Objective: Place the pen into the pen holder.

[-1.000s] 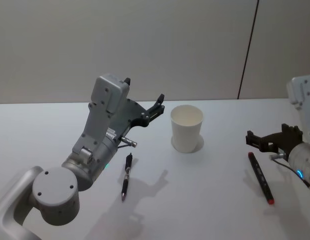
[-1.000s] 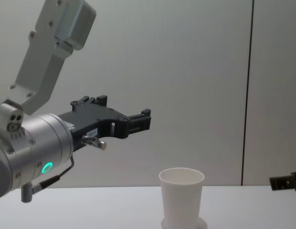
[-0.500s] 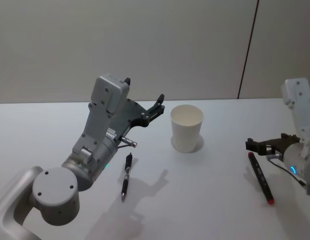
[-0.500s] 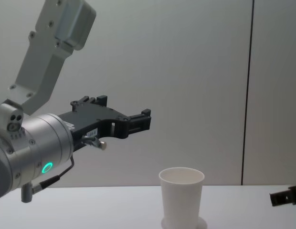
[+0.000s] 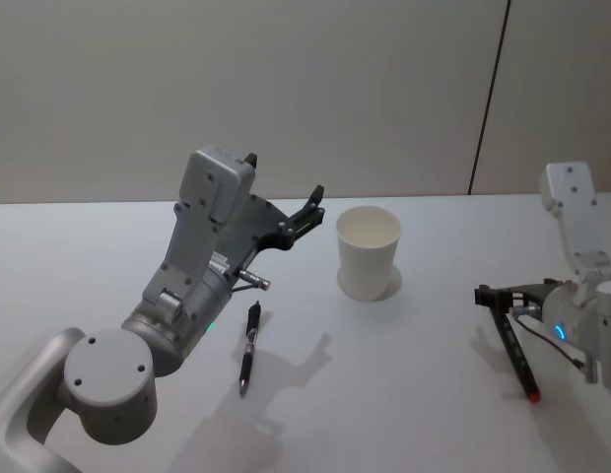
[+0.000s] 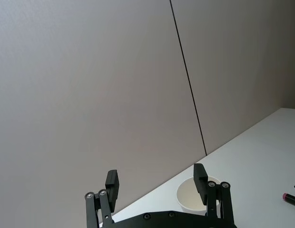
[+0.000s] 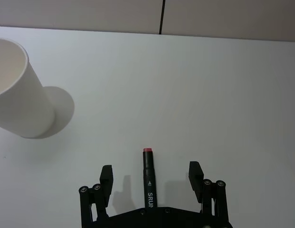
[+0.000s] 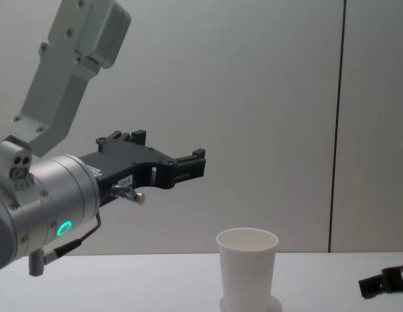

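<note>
The pen [image 5: 514, 353] lies flat on the surface [image 5: 404, 384] at the right, well apart from the cup [image 5: 368, 253], which stands upright farther off, towards the middle. Its open mouth faces up, so the pen has to be lifted, carried over and let in from above.

The right tool [image 5: 488, 296] is low at the pen's far end. In the right wrist view its fingers [image 7: 106, 174] are spread, one on each side of the shaft, and both stand clear of the pen [image 7: 148, 185]. The shaft runs straight down the middle of the gap, with a red end showing just ahead of the fingers. That line-up looks deliberate: pressing together from here should meet the shaft squarely and not roll it away. I judge the grasp not yet made. The cup [image 7: 19, 95] is well off to one side of this tool, so a carry across the surface comes after the lift.

The left tool [image 5: 284, 177] hangs raised to the left of the cup, spread and holding nothing [image 6: 157, 178]. It appears parked, high enough to leave the cup's mouth free. A second pen [image 5: 248, 347] lies on the surface near the left arm, untouched.
</note>
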`<act>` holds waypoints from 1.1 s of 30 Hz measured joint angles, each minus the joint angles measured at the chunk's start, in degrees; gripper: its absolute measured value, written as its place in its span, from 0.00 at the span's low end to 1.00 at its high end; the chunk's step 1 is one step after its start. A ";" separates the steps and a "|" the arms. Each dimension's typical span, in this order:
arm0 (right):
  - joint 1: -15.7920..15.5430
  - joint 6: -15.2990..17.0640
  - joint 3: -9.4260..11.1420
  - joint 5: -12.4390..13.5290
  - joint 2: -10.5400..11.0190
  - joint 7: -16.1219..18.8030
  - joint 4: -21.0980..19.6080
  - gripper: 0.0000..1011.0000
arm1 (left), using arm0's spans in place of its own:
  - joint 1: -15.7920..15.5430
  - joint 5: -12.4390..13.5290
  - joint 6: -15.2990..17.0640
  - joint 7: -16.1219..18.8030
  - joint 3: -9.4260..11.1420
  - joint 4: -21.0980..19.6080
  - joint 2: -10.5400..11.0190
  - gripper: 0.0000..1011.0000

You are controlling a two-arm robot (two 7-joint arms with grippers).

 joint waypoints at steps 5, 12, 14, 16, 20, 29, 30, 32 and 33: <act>0.55 0.59 0.01 0.05 -0.72 -0.69 1.04 0.99 | 0.00 0.00 0.00 0.00 0.00 0.00 0.00 0.99; 1.33 0.92 -0.03 -0.98 -1.43 -0.96 2.78 0.99 | 0.00 0.00 0.00 0.00 0.00 0.00 0.00 0.99; 1.63 0.92 -0.03 -1.48 -1.56 -0.94 3.46 0.99 | 0.00 0.00 0.00 0.00 0.00 0.00 0.00 0.99; 1.91 0.92 0.01 -1.95 -1.67 -0.84 4.09 0.99 | 0.00 0.00 0.00 0.00 0.00 0.00 0.00 0.99; 2.52 0.81 0.11 -2.76 -1.86 -0.39 5.32 0.99 | 0.00 0.00 0.00 0.00 0.00 0.00 0.00 0.99; 3.61 0.46 0.34 -3.86 -2.33 0.35 7.47 0.99 | 0.00 0.00 0.00 0.00 0.00 0.00 0.00 0.99; 3.70 0.44 0.36 -3.90 -2.39 0.38 7.67 0.99 | 0.00 0.00 0.00 0.00 0.00 0.00 0.00 0.99; 4.02 0.36 0.45 -3.97 -2.58 0.46 8.38 0.99 | 0.00 0.00 0.00 0.00 0.00 0.00 0.00 0.99; 4.12 0.33 0.48 -3.98 -2.64 0.48 8.60 0.99 | 0.00 0.00 0.00 0.00 0.00 0.00 0.00 0.99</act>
